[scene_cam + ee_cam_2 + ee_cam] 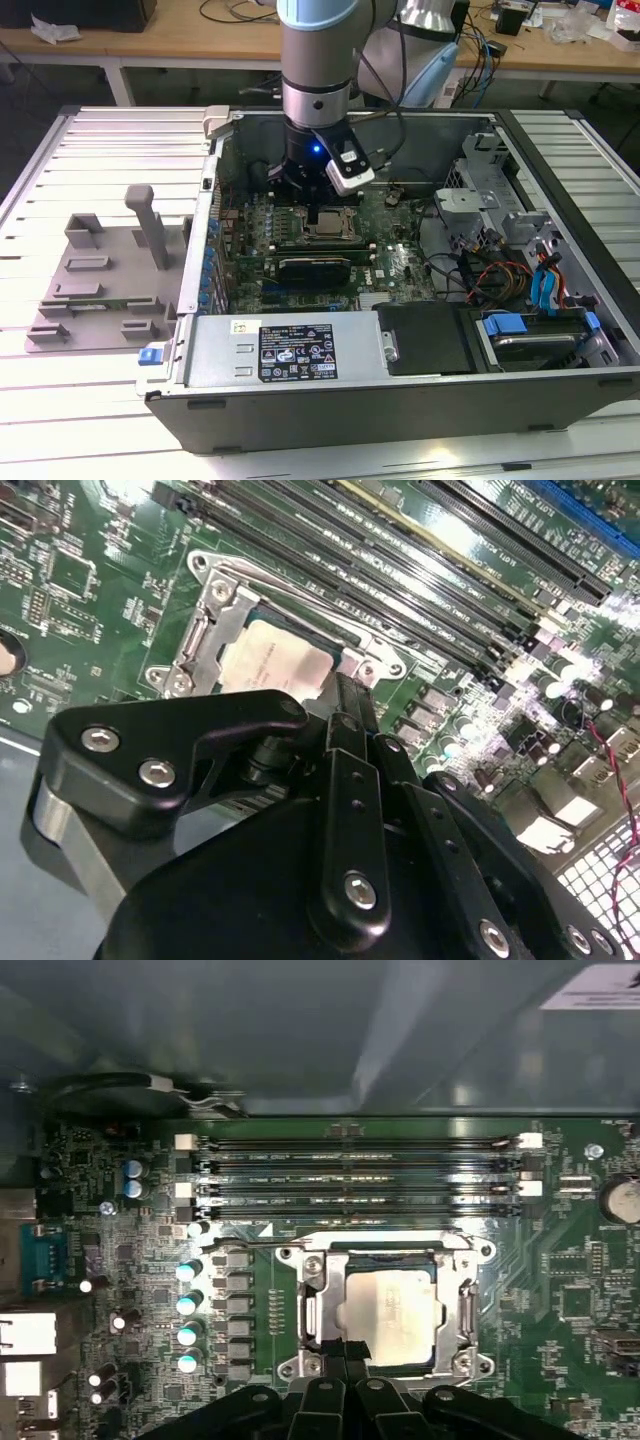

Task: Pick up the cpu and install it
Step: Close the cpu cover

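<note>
The cpu [392, 1318], a flat square chip with a silver-grey top, lies inside the metal-framed socket [313, 1305] on the green motherboard. The same cpu [272, 663] shows in the second wrist view, level in its socket [213, 620]. In the exterior view, the arm reaches down into the open computer case and my gripper [318, 213] hangs right over the cpu [328, 224]. The black fingers [335, 1352] stand close together at one edge of the chip, and I see nothing held between them. My gripper [345, 695] tip sits just at the chip's rim.
Long memory slots [360, 1175] run beside the socket. A black card [315, 266] lies just in front of it. Cables and drive bays [520, 285] fill the case at the exterior view's right. A grey fixture plate [100, 290] sits outside the case on the left.
</note>
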You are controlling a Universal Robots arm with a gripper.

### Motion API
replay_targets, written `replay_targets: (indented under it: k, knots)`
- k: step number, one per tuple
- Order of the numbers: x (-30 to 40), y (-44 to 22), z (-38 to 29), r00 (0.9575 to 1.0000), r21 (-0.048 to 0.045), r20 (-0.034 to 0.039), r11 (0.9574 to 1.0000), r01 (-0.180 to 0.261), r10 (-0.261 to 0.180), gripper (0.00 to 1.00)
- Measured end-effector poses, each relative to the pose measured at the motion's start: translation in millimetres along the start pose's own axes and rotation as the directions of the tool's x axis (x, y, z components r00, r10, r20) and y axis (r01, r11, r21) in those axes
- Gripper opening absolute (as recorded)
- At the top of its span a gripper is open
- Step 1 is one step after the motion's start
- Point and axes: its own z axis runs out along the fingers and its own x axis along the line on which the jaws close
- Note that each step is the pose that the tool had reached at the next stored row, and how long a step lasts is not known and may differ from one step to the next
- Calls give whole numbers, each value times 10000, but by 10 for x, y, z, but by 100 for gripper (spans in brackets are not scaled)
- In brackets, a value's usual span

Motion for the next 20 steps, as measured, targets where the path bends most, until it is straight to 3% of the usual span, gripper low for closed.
replay_targets:
  k: [5, 8, 11, 18, 20]
  knots:
    - [40, 8, 72, 10000, 0, 0, 10000, 65, -65, 11]
    - [42, 66, 127, 9999, -4, 3, 9999, 158, -158, 11]
    - [45, 68, 170, 9998, -4, 3, 9998, 194, -194, 11]
    - [45, 69, 186, 9998, -8, 5, 9998, 210, -210, 11]
    - [43, 67, 109, 9998, -6, 4, 9998, 210, -210, 11]
